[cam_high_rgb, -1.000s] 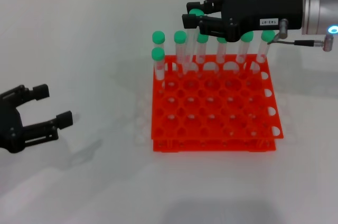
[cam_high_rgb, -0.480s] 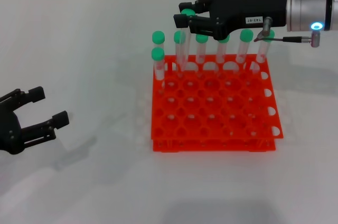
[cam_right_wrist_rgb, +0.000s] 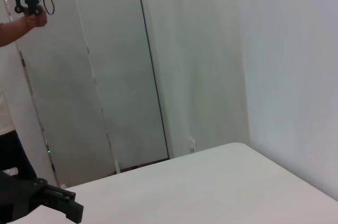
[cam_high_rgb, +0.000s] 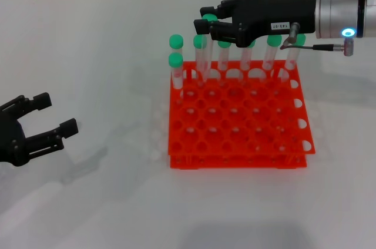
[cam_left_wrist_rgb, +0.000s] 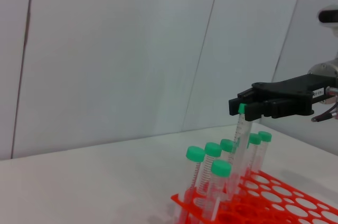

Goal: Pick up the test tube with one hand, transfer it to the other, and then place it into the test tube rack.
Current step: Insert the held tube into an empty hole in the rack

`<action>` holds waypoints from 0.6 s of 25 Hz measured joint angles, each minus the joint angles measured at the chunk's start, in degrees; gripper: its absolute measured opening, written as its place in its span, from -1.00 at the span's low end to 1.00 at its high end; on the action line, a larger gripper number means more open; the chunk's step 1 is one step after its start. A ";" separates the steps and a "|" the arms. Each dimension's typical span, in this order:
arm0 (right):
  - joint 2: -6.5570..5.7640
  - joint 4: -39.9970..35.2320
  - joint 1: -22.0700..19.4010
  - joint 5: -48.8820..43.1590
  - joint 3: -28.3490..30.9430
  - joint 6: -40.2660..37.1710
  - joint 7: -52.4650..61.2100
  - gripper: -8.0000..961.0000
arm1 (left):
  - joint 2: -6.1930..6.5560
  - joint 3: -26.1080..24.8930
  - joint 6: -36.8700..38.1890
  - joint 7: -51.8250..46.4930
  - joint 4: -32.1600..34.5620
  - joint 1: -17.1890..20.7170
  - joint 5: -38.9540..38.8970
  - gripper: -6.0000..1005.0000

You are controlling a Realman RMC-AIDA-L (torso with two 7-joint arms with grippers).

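Note:
My right gripper, black with a white label and a blue ring on its arm, is shut on the green cap of a clear test tube. It holds the tube tilted over the back left of the orange-red rack. In the left wrist view the tube slants down among the standing tubes, and I cannot tell whether its lower end is in a hole. My left gripper is open and empty, held well above the table's left.
Several green-capped tubes stand in the rack's back rows; the front rows of holes are bare. The rack sits on a white table. A person stands far off in the right wrist view.
My right gripper has moved left and slightly down with the tube, over the rack's back left holes. The left gripper has barely shifted.

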 joint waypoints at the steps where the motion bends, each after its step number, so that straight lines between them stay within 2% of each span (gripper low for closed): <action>1: 0.03 0.00 -0.04 0.01 0.00 0.01 0.00 -0.44 | 0.00 0.00 -0.05 0.01 0.00 -0.02 0.00 0.76; 15: 0.46 0.08 -0.04 0.53 -1.55 0.47 0.71 -0.44 | -0.06 0.00 -0.38 0.05 -0.72 -0.41 0.00 0.76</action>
